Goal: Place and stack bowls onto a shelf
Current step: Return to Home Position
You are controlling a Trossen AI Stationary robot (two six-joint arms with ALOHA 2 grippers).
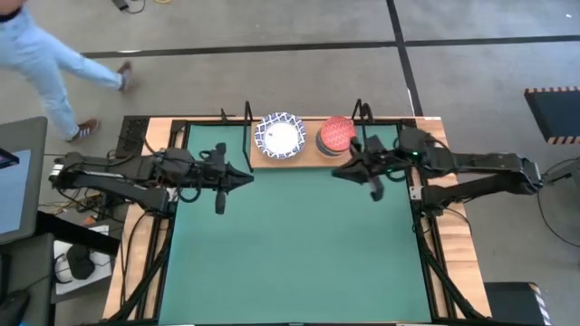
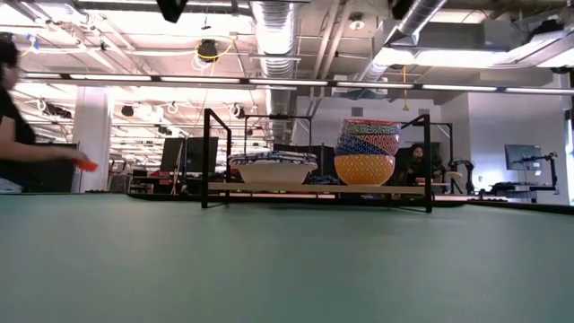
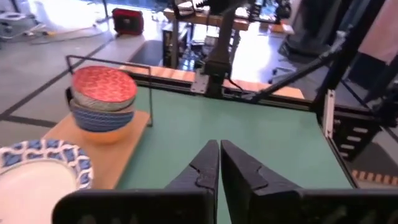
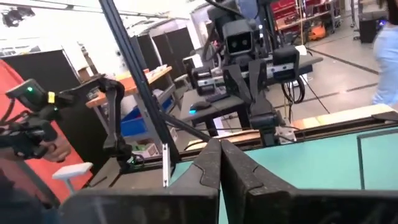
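Note:
The shelf [image 1: 308,156], a wooden board in a black wire frame, stands at the far edge of the green mat. On its board a stack of white bowls with blue-patterned rims [image 1: 280,136] rests on the left. A taller stack with a red patterned bowl on top [image 1: 337,134] and a yellow-orange bowl at the bottom [image 2: 364,169] rests on the right. My left gripper [image 1: 246,178] hovers shut over the mat, near and left of the shelf, pointing right. My right gripper [image 1: 337,172] hovers shut just in front of the red stack, pointing left. Both are empty [image 3: 219,152] [image 4: 220,152].
The green mat [image 1: 290,254] stretches bare from the shelf to the near edge. Black frame rails [image 1: 172,226] run along both table sides. A person [image 1: 54,63] walks on the floor beyond the far left corner, and also shows in the low view [image 2: 18,117].

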